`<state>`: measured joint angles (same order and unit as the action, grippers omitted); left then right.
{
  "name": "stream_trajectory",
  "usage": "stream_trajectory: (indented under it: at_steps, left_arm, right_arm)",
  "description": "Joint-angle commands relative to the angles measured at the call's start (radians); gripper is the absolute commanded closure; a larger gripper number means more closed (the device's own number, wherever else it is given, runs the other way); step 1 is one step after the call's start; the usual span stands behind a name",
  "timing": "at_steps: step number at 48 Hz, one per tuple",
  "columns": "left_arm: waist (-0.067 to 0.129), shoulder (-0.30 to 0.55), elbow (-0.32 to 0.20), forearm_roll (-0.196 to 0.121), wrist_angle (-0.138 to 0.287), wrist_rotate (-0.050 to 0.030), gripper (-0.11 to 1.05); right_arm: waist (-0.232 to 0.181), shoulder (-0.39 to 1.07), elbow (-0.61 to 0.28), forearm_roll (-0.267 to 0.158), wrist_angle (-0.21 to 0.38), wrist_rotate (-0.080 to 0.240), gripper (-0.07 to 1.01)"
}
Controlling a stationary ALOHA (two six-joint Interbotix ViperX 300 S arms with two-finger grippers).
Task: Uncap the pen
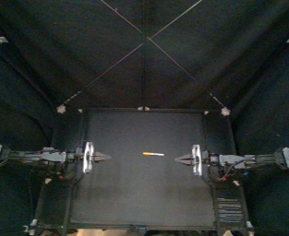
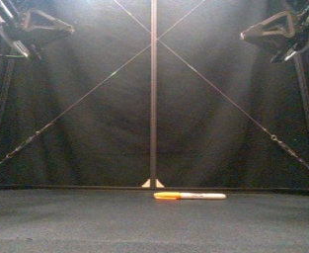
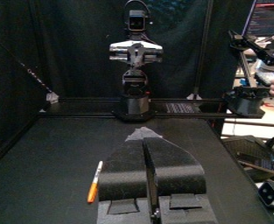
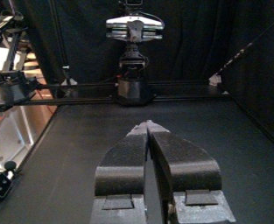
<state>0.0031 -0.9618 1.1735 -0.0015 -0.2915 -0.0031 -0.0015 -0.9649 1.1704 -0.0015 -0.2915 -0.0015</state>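
Item 1, the table [image 1: 134,198]: black surface. The only loose thing I see on it is one pen.

Item 2, the pen [image 1: 151,154]: it lies flat near the middle of the table, lengthwise from side to side. One part is orange and the other white, joined end to end in one piece. The orange end points toward the left arm and the white end toward the right arm. From the front [image 2: 190,196] it lies flat on the surface with nothing touching it. I cannot tell from these views which part is the cap.

Item 3, the left end effector [image 1: 103,159]: it reaches in from the left edge of the table at about the pen's depth. Its own wrist view [image 3: 146,133] shows the two jaws pressed together to a point, holding nothing. The pen [image 3: 95,182] shows in that view just beside the jaws, clear of them, orange end nearest the camera.

Item 4, the right end effector [image 1: 180,159]: it reaches in from the right edge, facing the left one. Its jaws [image 4: 145,127] are likewise closed tight on nothing. I cannot make out the pen in its wrist view.

Item 5, relations: the pen lies between the two end effectors, apart from both and nearer the right one. The front view shows both arms raised well above the table.
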Motion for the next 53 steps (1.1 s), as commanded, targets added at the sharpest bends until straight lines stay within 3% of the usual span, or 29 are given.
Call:
stream_trajectory:
  at_steps: [1,3,7,15,24,29,35,45,53]
  left_arm:
    - [0.014,0.017,-0.008,-0.02,-0.018,0.0031,1.03]
    - [0.023,0.028,-0.014,-0.026,-0.02,0.0031,1.01]
    - [0.04,0.066,-0.023,-0.031,-0.021,0.0107,0.96]
    - [0.106,0.201,-0.044,-0.028,-0.026,0.0138,0.94]
    - [0.158,0.35,-0.08,-0.014,-0.026,0.0138,0.89]
    - [0.189,0.431,-0.109,0.008,-0.026,0.0153,0.81]
    - [0.221,0.503,-0.135,0.041,-0.026,0.0138,0.67]
    - [0.229,0.601,-0.178,0.057,-0.025,0.0138,0.37]
    - [0.235,0.67,-0.206,0.058,-0.017,0.0138,0.1]
  right_arm:
    - [-0.011,0.031,-0.015,0.003,-0.006,0.006,0.96]
    - [-0.02,0.049,-0.023,0.006,-0.006,0.006,0.96]
    - [-0.064,0.109,-0.043,0.014,-0.005,0.009,0.95]
    - [-0.179,0.295,-0.107,0.066,0.015,0.023,0.94]
    - [-0.222,0.499,-0.176,0.067,0.078,0.021,0.9]
    - [-0.232,0.595,-0.215,0.054,0.112,0.02,0.8]
    - [-0.242,0.698,-0.262,0.043,0.155,0.021,0.57]
    - [-0.252,0.795,-0.302,0.043,0.23,0.02,0.22]
    - [-0.291,0.851,-0.304,0.044,0.245,0.021,0.07]
